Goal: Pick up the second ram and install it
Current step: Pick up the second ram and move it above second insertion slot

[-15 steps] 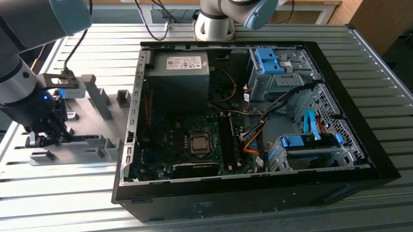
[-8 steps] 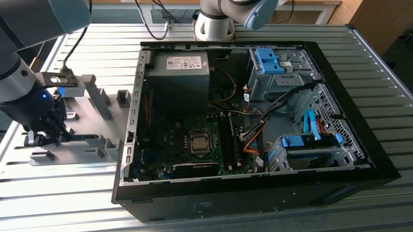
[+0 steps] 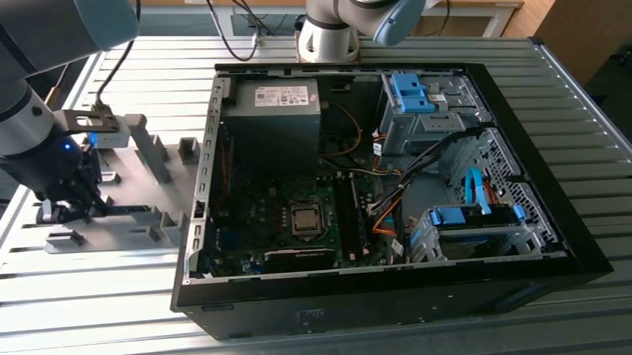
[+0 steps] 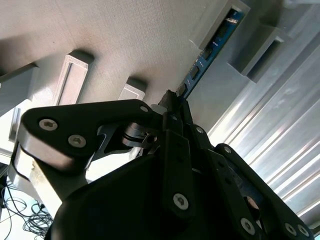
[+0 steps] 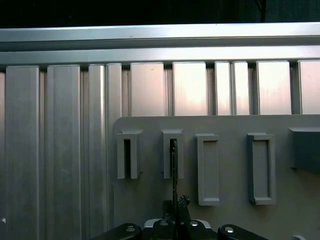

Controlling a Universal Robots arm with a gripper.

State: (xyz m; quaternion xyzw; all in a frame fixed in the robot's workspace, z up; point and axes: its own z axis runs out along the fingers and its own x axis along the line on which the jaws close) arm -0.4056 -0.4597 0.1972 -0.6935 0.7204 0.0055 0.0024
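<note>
I see the black two-finger gripper pinched onto the thin blue circuit-board ram stick, standing on edge in the grey plastic rack beside the open black computer case.

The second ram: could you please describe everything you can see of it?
The second ram is a thin, long blue circuit board with black chips along its face. It stands on edge in a slot of the grey holder, seen edge-on in the first wrist view. The gripper is closed on one end.

No text is legible, even on the white label.
</note>
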